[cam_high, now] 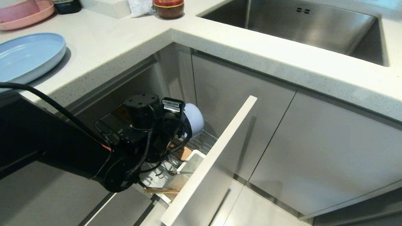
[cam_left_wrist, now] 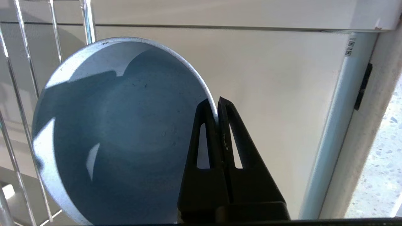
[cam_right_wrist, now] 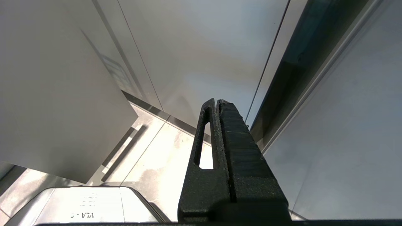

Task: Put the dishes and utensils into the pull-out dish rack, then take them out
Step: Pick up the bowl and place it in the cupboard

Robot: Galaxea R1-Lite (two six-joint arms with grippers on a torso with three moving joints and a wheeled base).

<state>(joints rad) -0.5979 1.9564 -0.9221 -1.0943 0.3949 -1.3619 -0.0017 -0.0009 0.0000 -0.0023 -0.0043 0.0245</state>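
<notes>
My left gripper (cam_left_wrist: pixel 216 103) is shut on the rim of the blue-grey bowl (cam_left_wrist: pixel 122 135), one finger inside and one outside. In the head view the bowl (cam_high: pixel 194 118) is tipped on its side just above the pull-out dish rack (cam_high: pixel 203 143), behind the pale front panel (cam_high: pixel 212 160). The white cutlery cup (cam_high: pixel 191 164) stands in the rack, and the wooden chopsticks (cam_high: pixel 160 190) lie at its near end. The light blue oval plate (cam_high: pixel 22 57) rests on the counter at the left. The spoon is out of view. My right gripper (cam_right_wrist: pixel 217 102) is shut and empty, hanging low over the floor.
The pink plate with stacked bowls (cam_high: pixel 19 11), bottles (cam_high: pixel 167 4) and a sink (cam_high: pixel 297 26) are on the counter above. Chrome rack wires (cam_left_wrist: pixel 19 125) stand close beside the bowl. Cabinet doors (cam_high: pixel 320 147) flank the open drawer.
</notes>
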